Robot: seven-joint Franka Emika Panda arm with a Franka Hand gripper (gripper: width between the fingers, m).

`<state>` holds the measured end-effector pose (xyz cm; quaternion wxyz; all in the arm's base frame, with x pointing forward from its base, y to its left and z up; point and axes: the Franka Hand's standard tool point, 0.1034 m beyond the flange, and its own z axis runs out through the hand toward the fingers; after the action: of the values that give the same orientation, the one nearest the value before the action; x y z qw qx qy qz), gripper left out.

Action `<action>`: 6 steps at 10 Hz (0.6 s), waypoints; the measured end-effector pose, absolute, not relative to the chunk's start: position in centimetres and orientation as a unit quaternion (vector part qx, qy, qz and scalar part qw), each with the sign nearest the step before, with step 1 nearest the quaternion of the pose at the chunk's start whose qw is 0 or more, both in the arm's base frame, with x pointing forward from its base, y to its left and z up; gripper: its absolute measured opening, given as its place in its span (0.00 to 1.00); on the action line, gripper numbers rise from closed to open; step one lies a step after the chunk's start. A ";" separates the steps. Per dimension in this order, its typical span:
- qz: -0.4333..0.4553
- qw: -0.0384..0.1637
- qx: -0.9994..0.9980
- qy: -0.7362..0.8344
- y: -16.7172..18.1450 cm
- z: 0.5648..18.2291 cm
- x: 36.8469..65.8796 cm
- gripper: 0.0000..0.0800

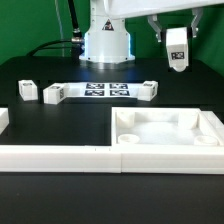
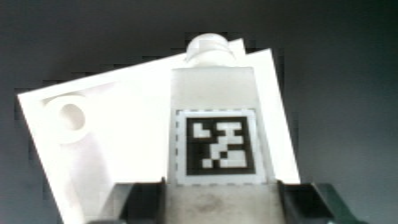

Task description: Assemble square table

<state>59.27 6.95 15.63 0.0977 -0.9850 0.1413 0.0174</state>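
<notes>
- Long white rail (image 1: 55,156) lies closest in the exterior view, flat on the black tabletop (image 1: 60,125), running along the front.
- Square top (image 1: 165,132) sits just behind that line on the exterior view's right. It is hollow side up with its raised rim showing, and its near wall is in line with the rail.
- End effector (image 1: 176,38) hangs in the air over the far right part of the square top, well apart from it.
- Fingers (image 2: 135,200) are clamped on one leg (image 1: 178,55), one finger on each side. The leg is upright and off every surface.
- Wrist view: the black-and-white tag (image 2: 219,146) on the held leg faces the camera, just past the fingers.
- A rounded peg (image 2: 210,45) on the leg's lower end points down toward the square top.
- A round hole (image 2: 71,110) in the square top shows off to one side of the leg. I cannot tell whether the peg lines up with any hole.
- Three loose legs (image 1: 27,90) lie on the tabletop at mid-depth. One is alone toward the exterior view's left, and one is at each end of the marker board (image 1: 103,90).
- Robot base (image 1: 105,42) stands behind the marker board.
</notes>
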 end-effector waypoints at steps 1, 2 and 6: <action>-0.008 0.086 -0.988 0.130 6.5 14.3 59.2 0.36; -0.041 0.073 -0.990 0.115 5.9 14.3 60.5 0.36; -0.200 0.060 -0.976 0.066 9.3 15.8 63.3 0.36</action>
<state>63.31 9.31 15.77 0.0596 -0.9757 0.0660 -0.2001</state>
